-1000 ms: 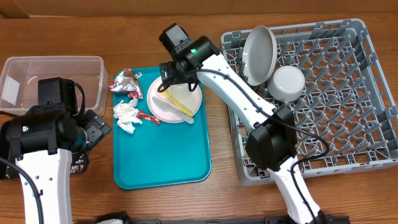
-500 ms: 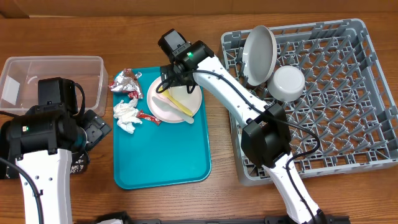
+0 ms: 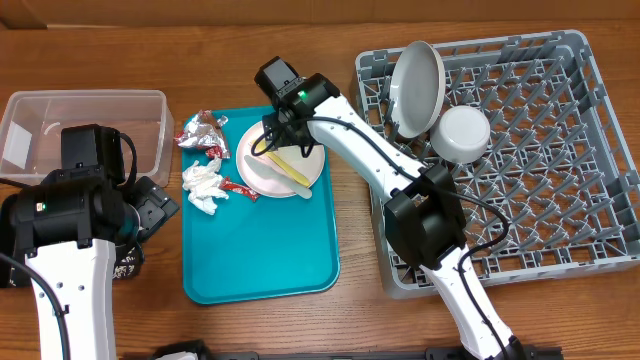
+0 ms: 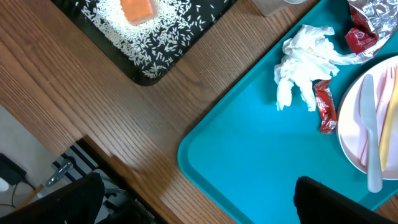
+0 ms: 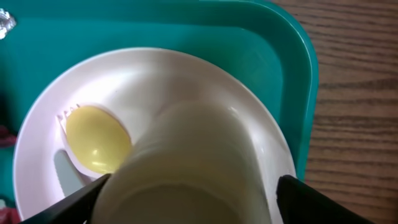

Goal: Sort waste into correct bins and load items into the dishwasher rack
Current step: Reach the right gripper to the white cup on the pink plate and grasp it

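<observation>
Right pincer (image 5: pixel 191 190): jaws wide, set either side of the white cup (image 5: pixel 199 137); whether they grip it yet, I cannot tell. Cup: on the plate (image 5: pixel 205 68), teal tray (image 5: pixel 186 25); straddled, presumably for lifting to the rack (image 3: pixel 540 160).

Dishes and waste, counted
Two plates (image 3: pixel 260 176), one bowl (image 3: pixel 463 133), one cup (image 5: pixel 186 168), one napkin (image 3: pixel 205 186), one wrapper (image 3: pixel 203 130) and one packet (image 3: pixel 238 188) are counted.

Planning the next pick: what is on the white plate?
A yellow utensil, white cutlery and a pale cup straddled by the right gripper. The cup hides the plate beneath it.
</observation>
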`<action>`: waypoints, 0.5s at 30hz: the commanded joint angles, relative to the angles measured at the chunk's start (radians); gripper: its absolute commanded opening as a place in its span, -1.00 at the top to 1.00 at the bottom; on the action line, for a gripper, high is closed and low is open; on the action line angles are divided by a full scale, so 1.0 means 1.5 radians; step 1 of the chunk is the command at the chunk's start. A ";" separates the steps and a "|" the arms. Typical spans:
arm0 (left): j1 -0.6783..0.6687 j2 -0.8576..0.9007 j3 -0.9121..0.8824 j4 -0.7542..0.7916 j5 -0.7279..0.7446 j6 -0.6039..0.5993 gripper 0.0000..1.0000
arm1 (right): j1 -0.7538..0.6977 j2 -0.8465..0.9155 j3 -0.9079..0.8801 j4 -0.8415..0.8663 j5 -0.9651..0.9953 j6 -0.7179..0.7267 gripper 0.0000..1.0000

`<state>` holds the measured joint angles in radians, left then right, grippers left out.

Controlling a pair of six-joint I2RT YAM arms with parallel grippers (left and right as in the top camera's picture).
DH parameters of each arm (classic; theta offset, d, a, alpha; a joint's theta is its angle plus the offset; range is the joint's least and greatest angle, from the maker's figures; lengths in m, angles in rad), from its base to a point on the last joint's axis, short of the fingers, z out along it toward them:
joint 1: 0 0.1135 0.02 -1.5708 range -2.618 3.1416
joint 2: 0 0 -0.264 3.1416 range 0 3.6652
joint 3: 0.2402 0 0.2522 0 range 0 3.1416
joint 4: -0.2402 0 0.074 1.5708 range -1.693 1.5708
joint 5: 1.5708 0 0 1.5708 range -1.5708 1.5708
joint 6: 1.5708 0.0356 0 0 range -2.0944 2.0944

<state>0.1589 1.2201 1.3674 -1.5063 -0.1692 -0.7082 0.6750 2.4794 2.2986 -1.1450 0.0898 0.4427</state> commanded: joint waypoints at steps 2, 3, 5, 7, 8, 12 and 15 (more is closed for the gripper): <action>0.004 -0.002 -0.002 0.000 -0.012 -0.014 -1.00 | 0.004 0.003 0.000 0.004 0.007 0.002 -0.56; 0.004 -0.002 -0.002 0.000 -0.012 -0.014 -0.99 | 0.004 0.002 0.000 0.005 0.007 0.002 -0.51; 0.004 -0.002 -0.002 0.000 -0.012 -0.014 -1.00 | 0.004 0.002 0.000 0.005 0.007 0.002 -0.48; 0.004 -0.002 -0.002 0.000 -0.012 -0.014 -0.99 | 0.004 0.002 0.000 0.005 0.007 0.002 -0.40; 0.004 -0.002 -0.002 0.000 -0.012 -0.014 -1.00 | 0.004 0.002 0.000 0.005 0.007 0.002 -0.36; 0.004 -0.002 -0.002 0.000 -0.012 -0.014 -0.99 | 0.003 -0.001 0.002 0.000 0.007 0.002 -0.25; 0.004 -0.002 -0.002 0.000 -0.012 -0.014 -0.99 | 0.002 -0.002 0.012 -0.010 0.008 0.002 -0.05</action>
<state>0.1589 1.2201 1.3674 -1.5063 -0.1692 -0.7082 0.6758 2.4794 2.2993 -1.1481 0.0940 0.4438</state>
